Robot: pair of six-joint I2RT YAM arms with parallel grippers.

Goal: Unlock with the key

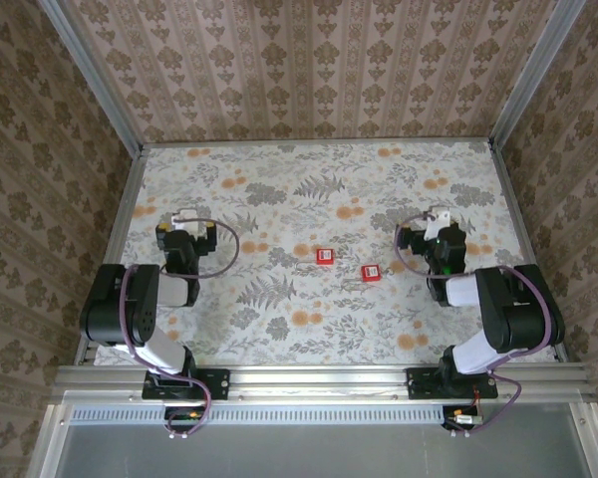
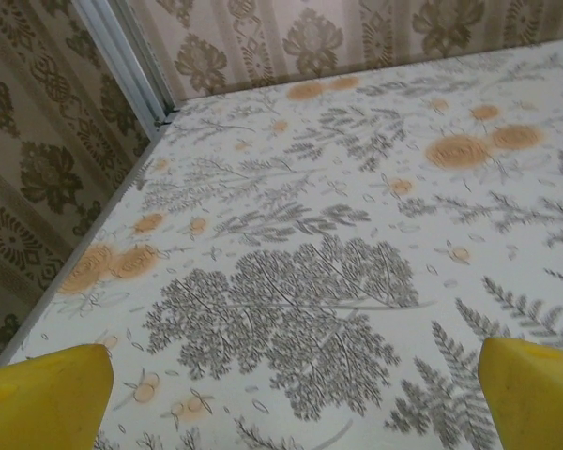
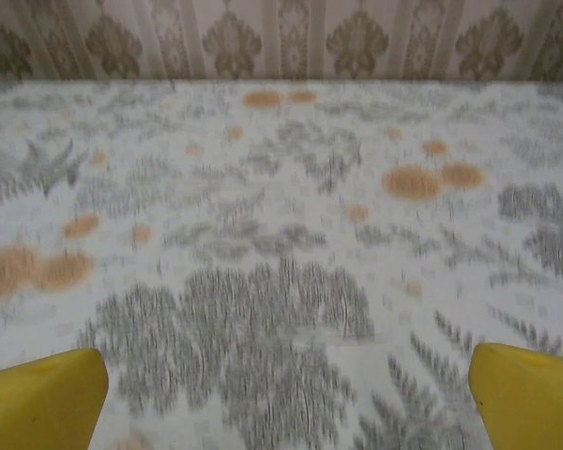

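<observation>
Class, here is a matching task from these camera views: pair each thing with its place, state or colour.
Things:
1 left pincer
2 right pincer
3 red pieces
4 fingers

Matches:
A yellow
B centre, between the pincers
C open, left side of table
D open, right side of table

Pairs: 1-C; 2-D; 3-B; 4-A

even diffuse light, moderately bright, no glare, faint soft shadows on the table (image 1: 279,329), top view sharp, left wrist view fairly crisp, right wrist view soft and smeared throughout, yellow jaws blurred at bottom corners
</observation>
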